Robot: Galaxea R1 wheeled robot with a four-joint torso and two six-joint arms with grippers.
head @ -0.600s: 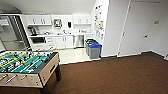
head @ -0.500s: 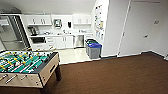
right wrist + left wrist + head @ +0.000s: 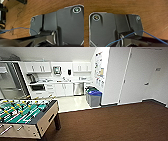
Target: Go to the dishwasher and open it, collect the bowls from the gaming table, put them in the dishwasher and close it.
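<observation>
1. The left wrist plate (image 3: 102, 32) faces down toward the floor, with a thin blue cable (image 3: 154, 36) crossing in front of it.
2. The right wrist plate (image 3: 70, 27) likewise points floorward, a blue cable (image 3: 18, 29) running beside it.

Green foosball table (image 3: 23, 115) with rods and yellow figures stands on brown carpet (image 3: 112, 124). Beyond, a kitchenette on pale flooring: white upper cabinets (image 3: 38, 67), countertop (image 3: 60, 82), lower cabinet doors (image 3: 63, 89). Grey bins with blue and green lids (image 3: 93, 97) sit beside a white wall; a closed white door (image 3: 140, 74) lies farther right.
</observation>
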